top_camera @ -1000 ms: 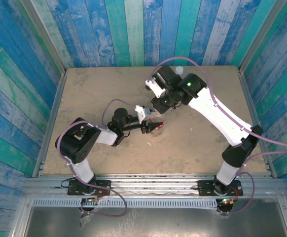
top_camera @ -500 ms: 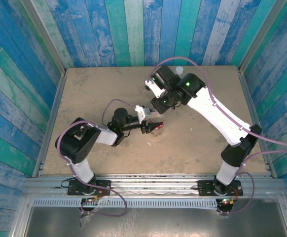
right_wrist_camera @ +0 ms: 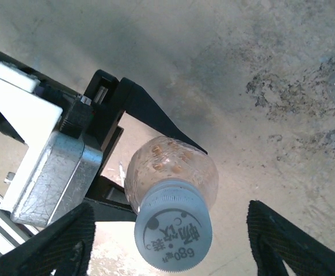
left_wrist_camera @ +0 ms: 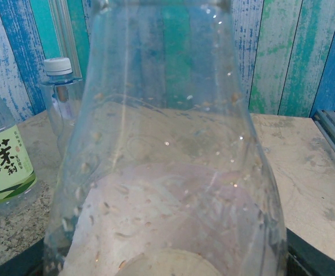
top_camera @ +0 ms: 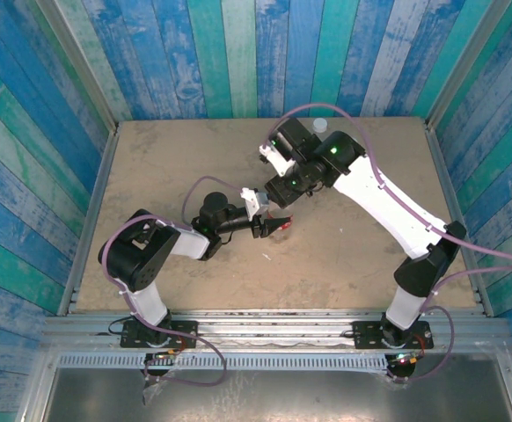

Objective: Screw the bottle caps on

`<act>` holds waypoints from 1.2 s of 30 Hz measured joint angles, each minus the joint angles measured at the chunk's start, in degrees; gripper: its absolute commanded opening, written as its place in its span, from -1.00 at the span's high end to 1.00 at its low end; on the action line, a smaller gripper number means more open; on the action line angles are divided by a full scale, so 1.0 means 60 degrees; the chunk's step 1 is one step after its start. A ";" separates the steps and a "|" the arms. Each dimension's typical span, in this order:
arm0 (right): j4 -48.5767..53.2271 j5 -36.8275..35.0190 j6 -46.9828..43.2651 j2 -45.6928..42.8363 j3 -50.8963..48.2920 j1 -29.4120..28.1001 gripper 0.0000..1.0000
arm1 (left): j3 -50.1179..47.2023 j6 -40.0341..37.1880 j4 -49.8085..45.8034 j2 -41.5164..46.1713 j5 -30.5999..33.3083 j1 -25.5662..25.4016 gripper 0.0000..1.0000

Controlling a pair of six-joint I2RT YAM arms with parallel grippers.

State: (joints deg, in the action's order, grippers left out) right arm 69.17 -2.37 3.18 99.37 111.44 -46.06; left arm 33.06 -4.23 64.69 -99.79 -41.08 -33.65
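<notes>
In the left wrist view a green-labelled bottle [left_wrist_camera: 0,167] stands on the table [left_wrist_camera: 305,172] at far left, a slim capped bottle [left_wrist_camera: 61,103] just beside it. At table centre the left gripper [top_camera: 274,226] has its jaws clenched on a clear bottle [right_wrist_camera: 173,167], a grey cap [right_wrist_camera: 173,230] sitting on its neck. The right gripper [right_wrist_camera: 171,207] hangs over it, jaws spread either side of the cap, not touching.

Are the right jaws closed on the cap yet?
No, in the right wrist view the right gripper stands open, with clear gaps either side of the cap.
</notes>
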 measured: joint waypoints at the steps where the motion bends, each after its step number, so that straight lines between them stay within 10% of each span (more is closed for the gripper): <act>1: -0.0109 0.0011 0.0011 -0.0113 -0.0124 0.0000 -0.49 | 0.0000 0.0000 0.0000 0.0000 0.0000 0.0000 -0.30; 18: -0.2914 0.1956 0.0914 -0.2208 -0.2816 0.1348 0.19 | 0.0051 -0.0011 -0.0095 0.0000 -0.0018 0.0000 -0.30; 36: -0.3286 0.3111 0.1002 -0.2055 -0.3231 0.1694 0.49 | 0.0106 -0.0015 -0.0197 0.0000 -0.0033 0.0000 -0.30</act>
State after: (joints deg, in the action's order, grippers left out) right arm 49.45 16.29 9.19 87.05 92.05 -35.90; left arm 33.69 -4.32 63.51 -99.79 -41.28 -33.65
